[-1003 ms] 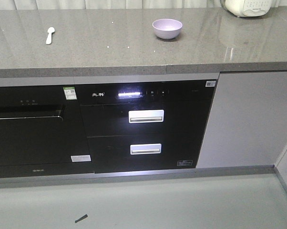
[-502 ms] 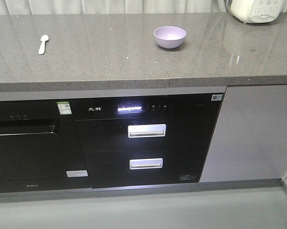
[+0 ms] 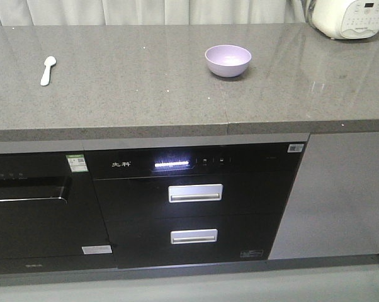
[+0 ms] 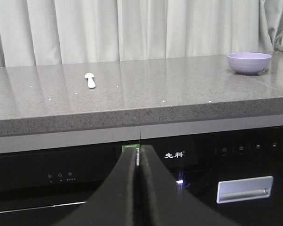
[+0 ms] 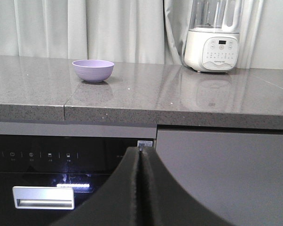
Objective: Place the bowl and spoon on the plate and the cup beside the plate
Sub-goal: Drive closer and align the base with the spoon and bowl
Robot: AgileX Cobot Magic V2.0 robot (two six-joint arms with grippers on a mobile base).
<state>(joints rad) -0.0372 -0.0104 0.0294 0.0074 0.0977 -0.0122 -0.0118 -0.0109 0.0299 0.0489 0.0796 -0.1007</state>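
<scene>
A small lavender bowl [image 3: 228,60] stands upright on the grey countertop [image 3: 133,82], right of centre; it also shows as the bowl [image 4: 249,62] at far right and the bowl [image 5: 93,70] at left. A pale spoon [image 3: 47,70] lies flat near the counter's left end, seen too as the spoon [image 4: 90,80]. Plate and cup are out of view. My left gripper [image 4: 137,155] is shut and empty, below the counter edge in front of the black appliance. My right gripper [image 5: 142,153] is likewise shut on nothing, low before the cabinet front.
A white blender-like appliance [image 5: 212,40] stands at the counter's back right, also visible as the appliance [image 3: 352,17]. Black built-in appliances with two silver drawer handles [image 3: 195,192] fill the cabinet front. A grey cabinet door [image 3: 340,189] is at right. Curtains hang behind.
The front view has shifted closer and upward: the counter, bowl and spoon sit lower in the frame, and the floor has mostly left view. Bowl and spoon keep their places on the counter.
</scene>
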